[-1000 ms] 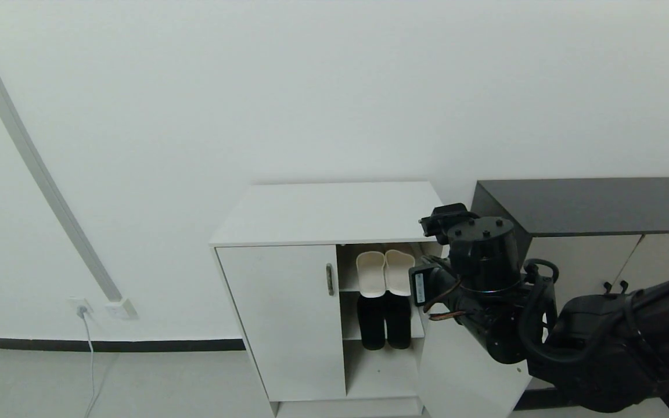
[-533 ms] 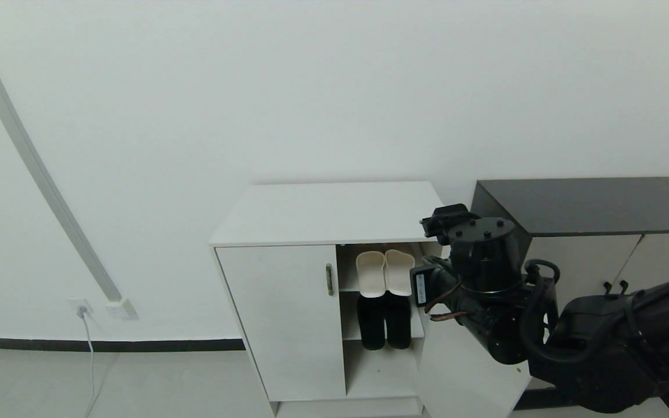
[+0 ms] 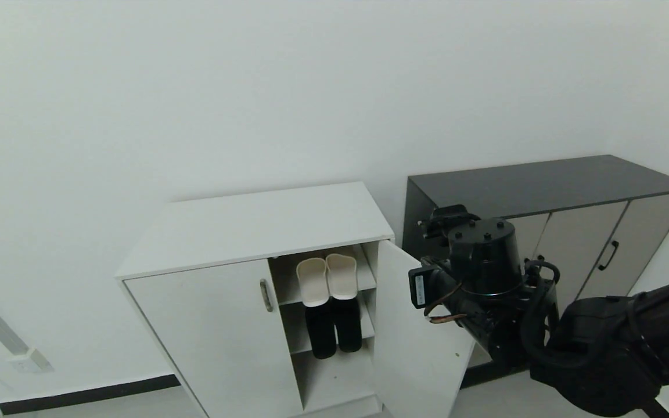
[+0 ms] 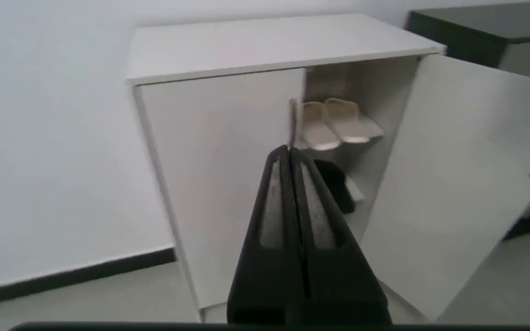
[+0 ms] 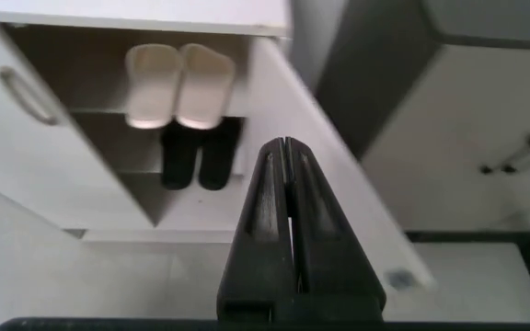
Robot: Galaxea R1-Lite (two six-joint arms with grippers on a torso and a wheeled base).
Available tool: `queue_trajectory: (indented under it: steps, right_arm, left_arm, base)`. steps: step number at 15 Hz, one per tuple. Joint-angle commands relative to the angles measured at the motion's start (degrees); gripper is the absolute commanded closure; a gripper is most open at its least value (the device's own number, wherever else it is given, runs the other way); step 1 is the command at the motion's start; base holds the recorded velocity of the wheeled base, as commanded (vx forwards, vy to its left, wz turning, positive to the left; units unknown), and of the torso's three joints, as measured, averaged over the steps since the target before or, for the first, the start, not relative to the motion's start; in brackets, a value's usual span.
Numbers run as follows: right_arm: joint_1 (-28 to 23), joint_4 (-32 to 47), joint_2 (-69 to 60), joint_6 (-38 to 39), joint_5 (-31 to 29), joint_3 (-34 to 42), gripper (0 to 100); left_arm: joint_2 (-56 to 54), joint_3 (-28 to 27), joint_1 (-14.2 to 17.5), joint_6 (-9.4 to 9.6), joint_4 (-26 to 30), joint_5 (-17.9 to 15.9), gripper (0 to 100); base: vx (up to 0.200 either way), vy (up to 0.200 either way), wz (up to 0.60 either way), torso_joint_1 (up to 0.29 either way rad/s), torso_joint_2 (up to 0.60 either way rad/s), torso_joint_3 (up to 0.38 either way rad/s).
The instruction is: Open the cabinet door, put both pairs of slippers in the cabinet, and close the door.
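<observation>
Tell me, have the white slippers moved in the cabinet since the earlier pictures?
No. The white slippers lie on the same upper shelf of the cabinet, right above the black slippers; the whole view shifted because the camera moved.

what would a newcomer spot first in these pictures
The white cabinet stands with its right door swung open. Inside, a cream pair of slippers sits on the upper shelf and a black pair of slippers on the shelf below. The right gripper, shut, is close to the open door, and a dark grey cabinet stands to the right.
</observation>
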Motion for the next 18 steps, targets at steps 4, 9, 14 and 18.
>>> queue_trajectory:
  steps: [4, 9, 14, 18]
  right_arm:
    - [-0.4, -0.2, 0.6, -0.1, 0.0, 0.1, 100]
    - [-0.9, -0.3, 1.3, -0.1, 0.0, 0.1, 100]
    - [-5.6, -2.7, 3.8, -0.8, 1.1, -0.8, 100]
    - [-12.4, -3.6, 8.1, -0.7, 5.1, -3.9, 100]
  left_arm:
    - [0.1, 0.0, 0.0, -0.02, 0.0, 0.0, 100]
    - [0.1, 0.0, 0.0, -0.02, 0.0, 0.0, 100]
    - [0.1, 0.0, 0.0, -0.02, 0.0, 0.0, 100]
    - [0.1, 0.0, 0.0, -0.02, 0.0, 0.0, 100]
  base:
    - [0.0, 0.0, 0.0, 0.0, 0.0, 0.0]
    - [-0.16, 0.0, 0.0, 0.01, 0.0, -0.004]
    - [-0.08, 0.0, 0.0, -0.003, 0.0, 0.002]
    - [0.0, 0.0, 0.0, 0.0, 0.0, 0.0]
